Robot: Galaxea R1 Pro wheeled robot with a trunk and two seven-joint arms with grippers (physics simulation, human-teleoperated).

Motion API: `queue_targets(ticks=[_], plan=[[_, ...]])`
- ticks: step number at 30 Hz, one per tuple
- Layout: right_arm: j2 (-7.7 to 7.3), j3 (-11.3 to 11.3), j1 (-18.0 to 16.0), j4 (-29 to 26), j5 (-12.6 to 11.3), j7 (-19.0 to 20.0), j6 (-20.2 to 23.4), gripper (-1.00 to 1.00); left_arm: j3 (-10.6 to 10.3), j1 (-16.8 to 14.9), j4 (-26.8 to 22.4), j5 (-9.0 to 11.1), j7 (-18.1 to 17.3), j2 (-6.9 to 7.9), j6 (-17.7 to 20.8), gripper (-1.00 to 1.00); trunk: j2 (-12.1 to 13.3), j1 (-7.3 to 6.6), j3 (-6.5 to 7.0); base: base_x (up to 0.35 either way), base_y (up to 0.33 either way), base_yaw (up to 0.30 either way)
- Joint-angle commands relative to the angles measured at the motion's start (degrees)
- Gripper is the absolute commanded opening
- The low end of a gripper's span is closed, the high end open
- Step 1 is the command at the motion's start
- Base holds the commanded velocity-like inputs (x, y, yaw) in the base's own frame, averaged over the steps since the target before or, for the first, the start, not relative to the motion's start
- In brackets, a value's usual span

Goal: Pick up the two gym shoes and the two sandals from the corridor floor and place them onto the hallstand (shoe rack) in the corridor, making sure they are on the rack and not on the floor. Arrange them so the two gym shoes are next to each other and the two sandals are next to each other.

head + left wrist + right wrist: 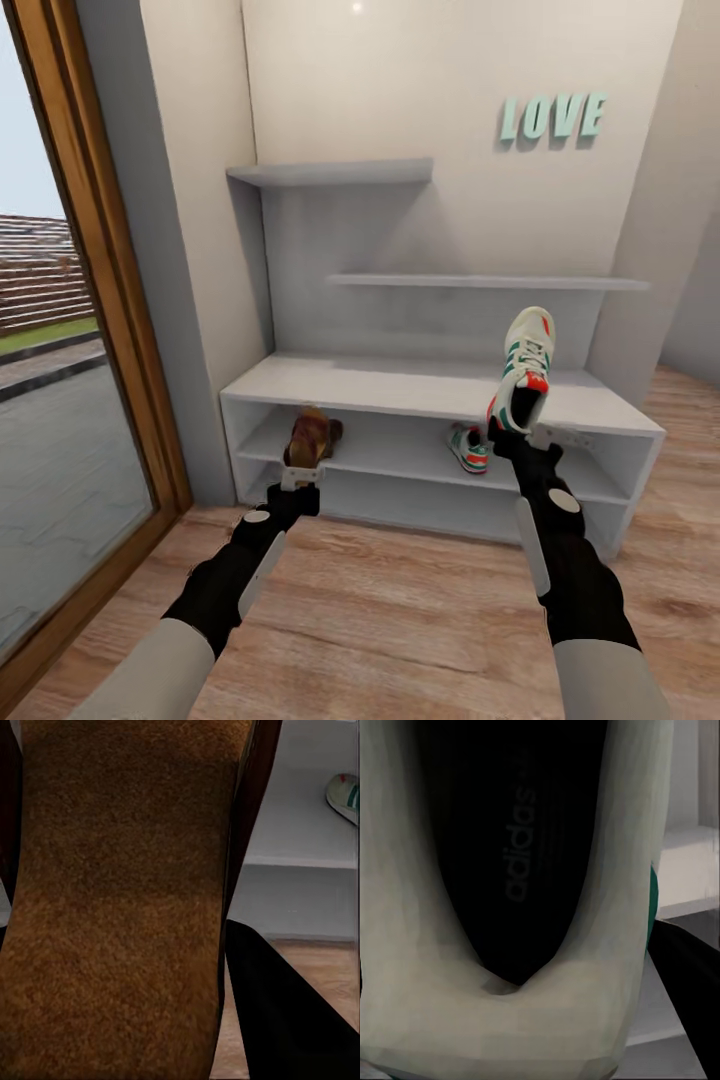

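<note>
Grippers both loaded: right gripper pinches a gym shoe upright above the hallstand top; left gripper clamps a sandal before its upper shelf, where the second gym shoe rests.

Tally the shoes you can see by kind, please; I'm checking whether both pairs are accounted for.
Gym shoes: 2, one held upright in the right gripper at, one lying on the hallstand's upper open shelf at.
Sandals: 2, brown, one partly hidden on the upper open shelf behind the other, one held in the left gripper at.
Total: 4 shoes in view.
</note>
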Motion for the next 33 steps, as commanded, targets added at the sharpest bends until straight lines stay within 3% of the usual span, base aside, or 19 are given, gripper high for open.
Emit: queue_targets(ticks=[1,5,9,13,16,22,33], plan=[[0.01,-0.1,-0.04,-0.16,-0.17,-0.14,1.04,-1.0,-0.18,-0.03,0.6,0.44,0.44,0.05,0.31,-1.0,-0.03,-0.02,-0.06,0.0,0.0,-0.284],[-0.14,-0.3,-0.04,-0.43,-0.18,-0.12,4.45,-1.0,-0.14,-0.03,4.34,0.72,0.47,-0.04,0.35,-1.0,-0.03,-0.02,-0.06,0.0,0.0,-0.294],[-0.36,-0.93,-0.04,-4.13,-0.2,-0.1,12.15,-1.0,0.02,-0.08,10.25,1.09,0.53,-1.41,0.35,-1.0,-0.03,-0.02,-0.06,0.0,0.0,-0.299],[-0.41,-6.33,-0.04,-8.62,-0.15,-0.06,17.67,-1.0,0.13,-0.11,11.73,1.1,0.73,-1.75,0.54,-1.0,-0.03,-0.02,-0.06,0.0,0.0,-0.18],[-0.41,-9.1,-0.04,-10.75,-0.07,-0.02,18.65,-1.0,0.15,-0.12,11.92,1.07,0.78,-1.8,0.6,-1.0,-0.03,-0.02,-0.06,0.0,0.0,-0.038],[-0.39,-10.12,-0.04,-12.62,-0.04,-0.01,18.99,-1.0,0.15,-0.12,11.6,1.05,0.82,-1.96,0.62,-1.0,-0.03,-0.02,-0.06,0.0,0.0,-0.006],[-0.39,-10.26,-0.04,-12.78,-0.04,-0.02,19.02,-1.0,0.24,-0.21,11.45,0.98,1.0,-1.87,1.57,-1.0,-0.18,0.27,-3.33,0.0,0.0,0.0]])
